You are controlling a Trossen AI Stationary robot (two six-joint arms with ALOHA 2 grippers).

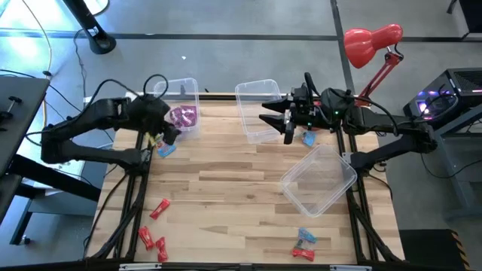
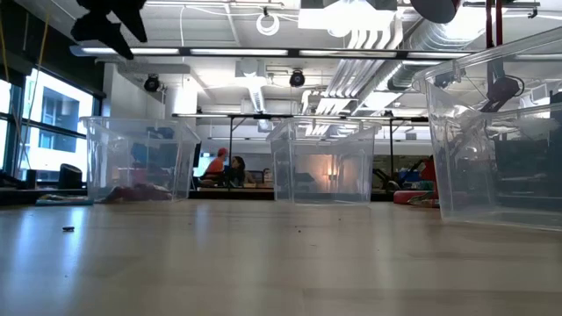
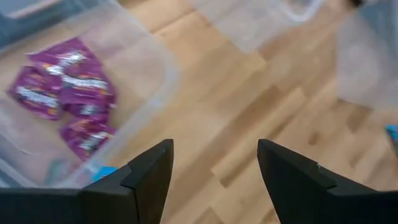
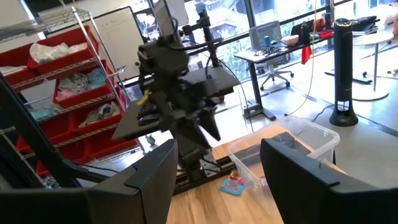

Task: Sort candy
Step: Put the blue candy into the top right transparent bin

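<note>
The pale wooden slatted table (image 1: pixel 241 196) carries three clear rectangular plastic bins. The tilted bin (image 1: pixel 319 181) near the right edge looks empty, the middle bin (image 1: pixel 260 109) at the far edge also looks empty, and the far-left bin (image 1: pixel 181 105) holds a small heap of purple-magenta candy packets (image 1: pixel 183 116).

The left arm's gripper (image 1: pixel 170 132) hangs just beside that far-left bin, its fingers spread apart with nothing between them; in the left wrist view only bare wood shows between the fingers, with the purple packets (image 3: pixel 65 93) off to one side inside the bin wall. A blue candy packet (image 1: pixel 166 149) lies on the table just beside the bin, outside it. The main risk sits here: if this blue piece was meant for a bin, it is on the wood and would need a regrasp, and reaching for it so close to the thin wall could nudge or tip the light bin.

The right arm's gripper (image 1: pixel 273 120) hovers over the middle bin, jaws wide and empty. Another blue packet (image 1: pixel 308 138) lies near it on the table.

Red twisted-wrapper sweets (image 1: pixel 153 226) are scattered near the front left corner, and a blue and red cluster (image 1: pixel 304 244) sits at the front edge. These lie close to the table's lip, so a sloppy pinch could flick one off. The tilted bin could slide if bumped.
</note>
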